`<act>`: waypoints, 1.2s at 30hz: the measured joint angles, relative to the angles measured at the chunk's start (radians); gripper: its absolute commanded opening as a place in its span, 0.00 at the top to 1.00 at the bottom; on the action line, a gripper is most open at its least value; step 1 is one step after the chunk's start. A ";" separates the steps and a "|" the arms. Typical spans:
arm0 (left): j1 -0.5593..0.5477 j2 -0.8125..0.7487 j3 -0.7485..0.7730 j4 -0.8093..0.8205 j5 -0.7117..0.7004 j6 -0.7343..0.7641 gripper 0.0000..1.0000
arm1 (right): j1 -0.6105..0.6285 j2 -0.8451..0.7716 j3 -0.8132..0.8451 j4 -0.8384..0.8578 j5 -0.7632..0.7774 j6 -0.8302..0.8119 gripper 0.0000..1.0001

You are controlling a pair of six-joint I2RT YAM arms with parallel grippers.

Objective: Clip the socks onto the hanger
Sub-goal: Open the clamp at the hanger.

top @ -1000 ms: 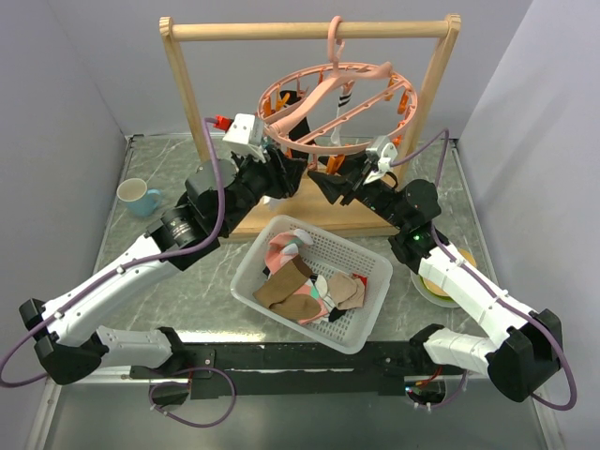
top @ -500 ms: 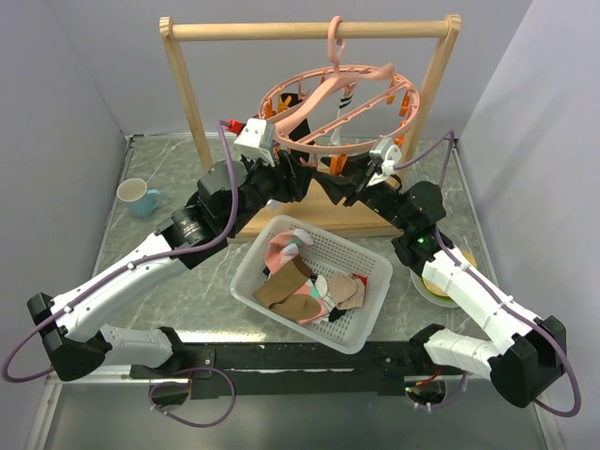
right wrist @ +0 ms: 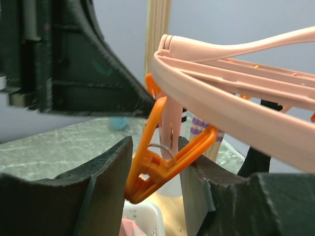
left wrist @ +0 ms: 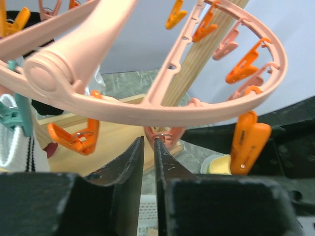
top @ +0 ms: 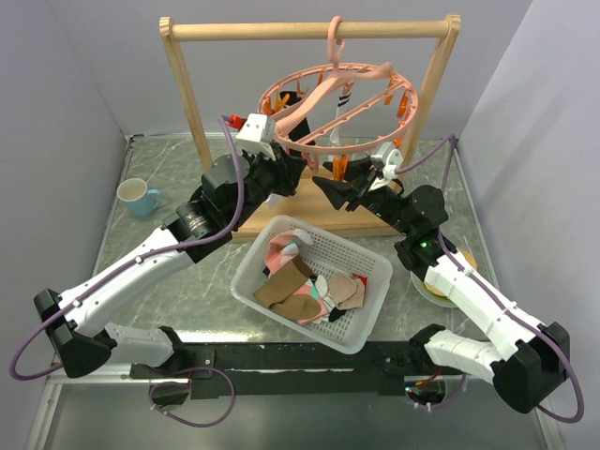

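Pinching an orange clip [right wrist: 147,167] at the rim of the pink ring hanger [left wrist: 147,110], the right gripper [right wrist: 155,147] may let it snap shut empty, because the left gripper [left wrist: 148,142], nearly closed on nothing under the hanger, brings no sock, and the loose socks [top: 281,291] lie in the white basket [top: 370,323] below it.

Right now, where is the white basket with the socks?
In the top view, the white basket sits mid-table between the two arms, just in front of the wooden rack.
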 measured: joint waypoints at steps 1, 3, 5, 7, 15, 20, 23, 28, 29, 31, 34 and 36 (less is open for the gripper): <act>0.005 0.000 0.000 0.001 0.002 -0.001 0.83 | 0.000 -0.006 -0.004 -0.005 0.000 0.000 0.45; 0.014 0.000 0.000 0.001 0.009 -0.002 0.88 | 0.000 -0.017 -0.004 -0.018 0.001 0.000 0.44; 0.019 0.000 0.000 0.002 0.018 -0.007 0.97 | 0.000 -0.025 -0.005 -0.029 0.005 -0.003 0.38; 0.021 0.000 0.000 0.008 0.027 -0.012 0.99 | 0.000 -0.038 -0.011 -0.044 0.016 -0.004 0.31; 0.032 0.000 0.000 0.017 0.057 -0.013 0.82 | 0.000 -0.067 -0.021 -0.172 0.062 -0.010 0.23; 0.033 0.000 0.000 0.032 0.087 -0.010 0.44 | 0.000 -0.070 -0.021 -0.192 0.066 -0.012 0.25; 0.033 0.000 0.000 0.036 0.106 -0.011 0.35 | 0.000 -0.068 -0.021 -0.201 0.065 -0.012 0.27; 0.035 0.000 0.000 0.037 0.135 -0.015 0.35 | 0.000 -0.058 -0.020 -0.202 0.056 -0.012 0.30; 0.035 0.000 0.000 0.037 0.138 -0.015 0.35 | 0.000 -0.055 -0.019 -0.203 0.051 -0.011 0.30; 0.035 0.000 0.000 0.037 0.143 -0.015 0.35 | 0.000 -0.048 -0.014 -0.204 0.040 -0.011 0.32; 0.035 0.000 0.000 0.037 0.143 -0.014 0.38 | 0.000 -0.048 -0.014 -0.205 0.029 -0.008 0.33; 0.035 0.000 0.000 0.037 0.142 -0.014 0.44 | 0.000 -0.048 -0.013 -0.205 0.018 -0.006 0.33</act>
